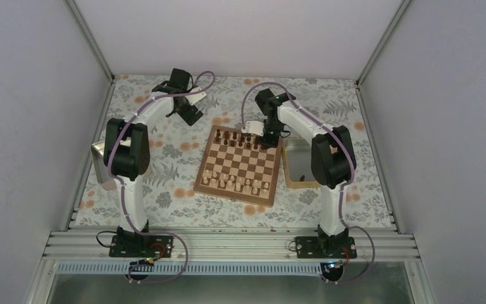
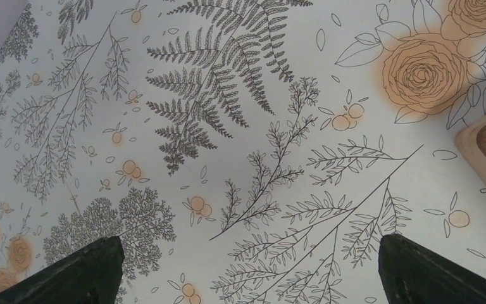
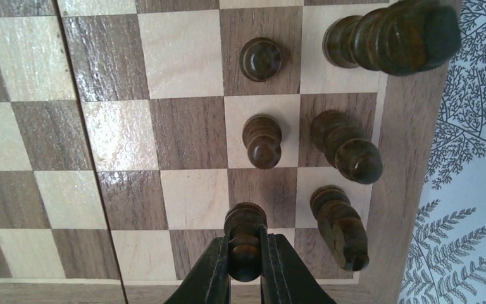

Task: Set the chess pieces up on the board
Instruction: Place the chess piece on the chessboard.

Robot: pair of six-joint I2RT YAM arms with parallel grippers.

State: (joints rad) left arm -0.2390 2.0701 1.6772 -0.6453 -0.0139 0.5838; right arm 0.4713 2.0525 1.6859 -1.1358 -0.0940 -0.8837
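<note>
The overhead view alone gives the whole layout. The board (image 1: 237,163) lies slightly askew in the middle of the flowered surface (image 1: 164,190). The dark chess pieces (image 1: 234,138) are bunched along its far edge and the pale pieces (image 1: 237,183) along its near edge. A tray (image 1: 299,182) sits just beside the board's right side, partly covered by the right arm. From here the right tool (image 1: 262,135) is over the far right corner of the board, but its opening is too small to read. The left tool (image 1: 190,114) hangs off the board, beyond its far left corner.

The right wrist view fills that gap. The right tool (image 3: 245,256) is narrowed onto a dark pawn (image 3: 245,221), one finger on each side of its upper part. The pawn sits over a dark square in line with two other dark pawns. Three taller dark pieces stand in the edge row beside them. I cannot tell whether the held pawn's base touches the square. A pale piece at the lower left edge is cut off by the frame.

The left wrist view shows the left tool (image 2: 247,278) spread wide, with nothing between its fingertips (image 2: 82,272), above bare printed surface. A corner of light wood enters at the right edge, and I cannot tell whether it belongs to the board or something else.
</note>
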